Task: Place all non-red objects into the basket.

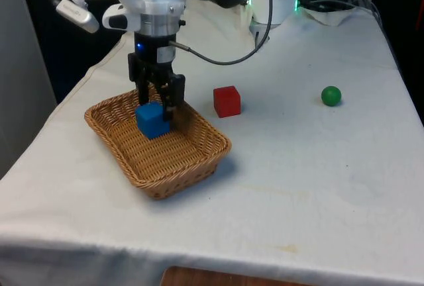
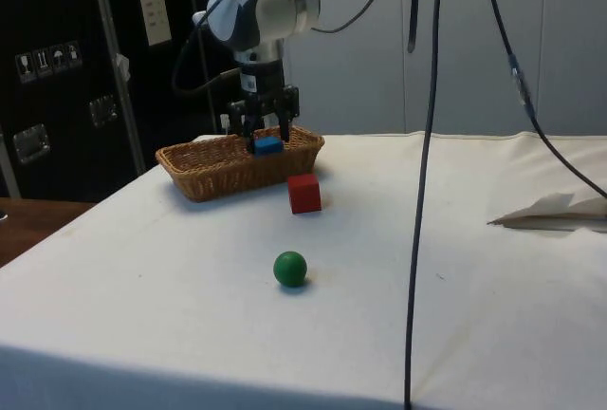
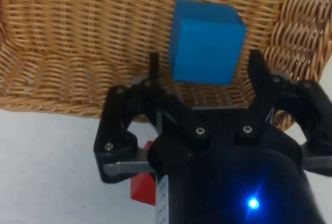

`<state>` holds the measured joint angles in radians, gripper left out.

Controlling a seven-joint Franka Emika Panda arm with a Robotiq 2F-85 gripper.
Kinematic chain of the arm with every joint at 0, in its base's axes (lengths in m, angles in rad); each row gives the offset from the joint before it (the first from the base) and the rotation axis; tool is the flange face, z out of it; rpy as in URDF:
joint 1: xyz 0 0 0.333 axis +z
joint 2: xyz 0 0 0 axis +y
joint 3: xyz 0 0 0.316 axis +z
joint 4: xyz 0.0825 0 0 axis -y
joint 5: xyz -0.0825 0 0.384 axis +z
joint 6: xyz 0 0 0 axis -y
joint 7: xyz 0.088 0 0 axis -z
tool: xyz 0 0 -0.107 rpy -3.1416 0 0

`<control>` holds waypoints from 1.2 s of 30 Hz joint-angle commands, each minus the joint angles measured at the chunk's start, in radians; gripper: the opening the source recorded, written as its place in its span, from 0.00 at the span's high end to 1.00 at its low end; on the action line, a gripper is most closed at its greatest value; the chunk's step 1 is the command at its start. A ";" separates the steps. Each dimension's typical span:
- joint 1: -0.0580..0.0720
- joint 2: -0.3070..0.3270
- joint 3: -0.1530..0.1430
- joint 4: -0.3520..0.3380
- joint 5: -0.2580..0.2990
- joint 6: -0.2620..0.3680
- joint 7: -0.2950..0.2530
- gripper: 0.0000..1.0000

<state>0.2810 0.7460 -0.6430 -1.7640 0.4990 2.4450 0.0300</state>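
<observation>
- I see the blue cube [image 1: 152,120] inside the basket [image 1: 192,165], with my end effector [image 1: 159,98] spread apart around it, gripping nothing.
- The green ball [image 1: 331,96] lies well apart from the basket, not yet collected.

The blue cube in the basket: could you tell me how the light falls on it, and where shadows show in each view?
Front view: the blue cube has a lighter top and darker sides, and the gripper shades the basket floor beside it. Side view: the green ball and red cube cast soft shadows on the cloth. Wrist view: the cube's upper face is paler; no glare.
</observation>
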 commanded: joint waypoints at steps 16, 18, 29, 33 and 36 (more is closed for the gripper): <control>0.002 -0.012 -0.015 0.021 -0.006 -0.032 0.002 0.00; 0.001 -0.008 -0.016 0.029 -0.001 -0.033 -0.001 0.00; 0.034 -0.096 -0.045 -0.002 -0.050 -0.096 0.016 0.00; 0.042 -0.132 -0.042 -0.022 -0.087 -0.109 0.033 0.00; 0.050 -0.165 -0.042 -0.034 -0.118 -0.128 0.043 0.00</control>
<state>0.3200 0.5940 -0.6760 -1.7900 0.3940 2.3270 0.0660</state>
